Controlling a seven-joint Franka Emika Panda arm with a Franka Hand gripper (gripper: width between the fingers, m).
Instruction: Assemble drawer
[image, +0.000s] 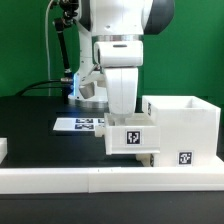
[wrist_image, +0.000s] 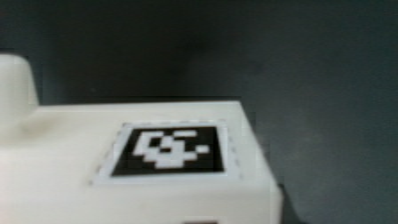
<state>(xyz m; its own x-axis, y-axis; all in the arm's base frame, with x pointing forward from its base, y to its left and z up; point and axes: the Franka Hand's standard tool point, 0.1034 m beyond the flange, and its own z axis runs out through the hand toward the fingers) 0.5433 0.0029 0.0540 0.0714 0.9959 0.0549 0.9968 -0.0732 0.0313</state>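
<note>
1. Jaws (image: 127, 118) sit low behind the small tray (image: 131, 139); their tips are hidden by the tray in the exterior view and do not show clearly in the wrist view, so I cannot tell whether they are open, closed or gripping the tray.
2. That small tray is a white box with a square tag on its near face; it sits just at the mouth of the large casing (image: 183, 128), touching or partly entered on the casing's side toward the exterior view's left.
3. From the wrist view, the tray's tagged surface (wrist_image: 169, 148) fills the lower part of the picture, right under the wrist, with dark bench (wrist_image: 267, 50) beyond it.
4. The relation that matters: the casing lies toward the exterior view's right of the jaws, so, as I judge it, the tray must slide that way, along the border rail, to seat.
5. Around it: the long white border rail (image: 60, 178) runs along the front, the marker board (image: 80, 124) lies flat on the bench behind and toward the exterior view's left, well clear of the path.
6. Risk, as I judge it: a tilted tray could catch on the casing's edge.
</note>
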